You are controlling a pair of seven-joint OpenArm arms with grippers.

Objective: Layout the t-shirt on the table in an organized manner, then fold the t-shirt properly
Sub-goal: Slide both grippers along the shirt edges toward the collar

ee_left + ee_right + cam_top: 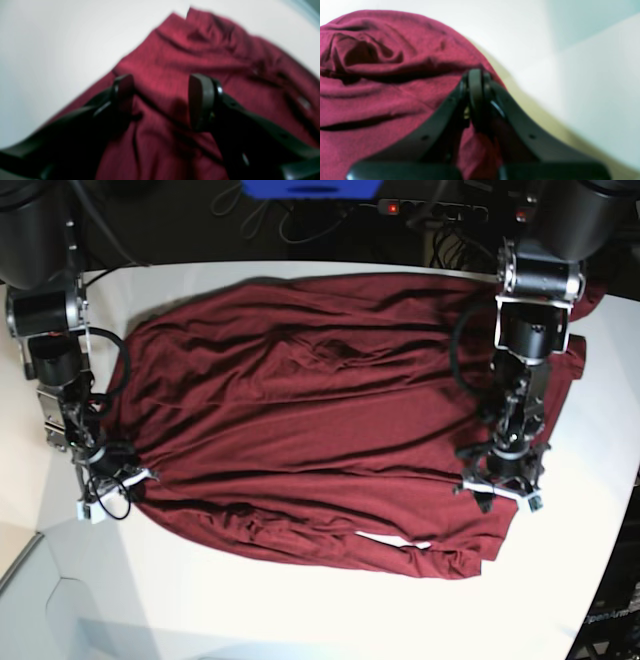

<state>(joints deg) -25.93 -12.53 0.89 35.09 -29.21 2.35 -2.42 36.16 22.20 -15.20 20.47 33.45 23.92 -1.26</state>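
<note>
Base view shows the t-shirt [320, 420] spread across the counter [300, 610], still wrinkled, so layout looks unfinished. At frame left the right gripper [476, 100] pinches its edge; at frame right the left gripper [160, 100] hangs spread above cloth. Next, probably grip and tug flat.

Legible text, labels, brands, numbers, signs: none readable in any view, whether on the t-shirt [320, 410], the table [300, 610] or the arms.
</note>
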